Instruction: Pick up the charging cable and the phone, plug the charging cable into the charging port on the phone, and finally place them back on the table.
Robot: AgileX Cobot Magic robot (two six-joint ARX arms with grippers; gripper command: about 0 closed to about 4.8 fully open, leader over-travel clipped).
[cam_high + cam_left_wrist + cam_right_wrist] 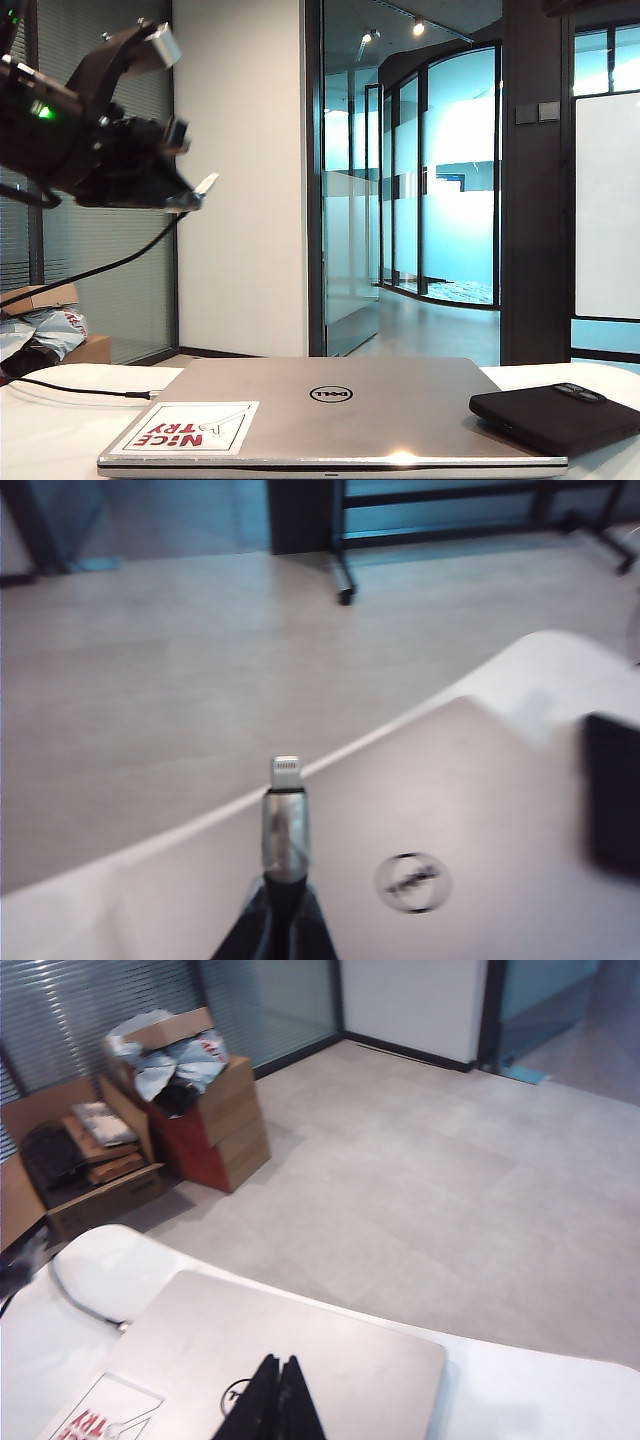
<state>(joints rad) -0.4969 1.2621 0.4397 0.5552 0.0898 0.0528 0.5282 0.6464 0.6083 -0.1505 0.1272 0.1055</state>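
Above the table (40, 430), both end effectors (190, 195) (275, 1400) closed, left holding charging cable (285, 815).

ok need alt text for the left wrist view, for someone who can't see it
The left gripper, shut on the thin black charging cable, holds its silvery-white plug pointing out above the closed silver Dell laptop on the white table. The matte-black phone lies blurred at the laptop's right side, with pale floor beyond.
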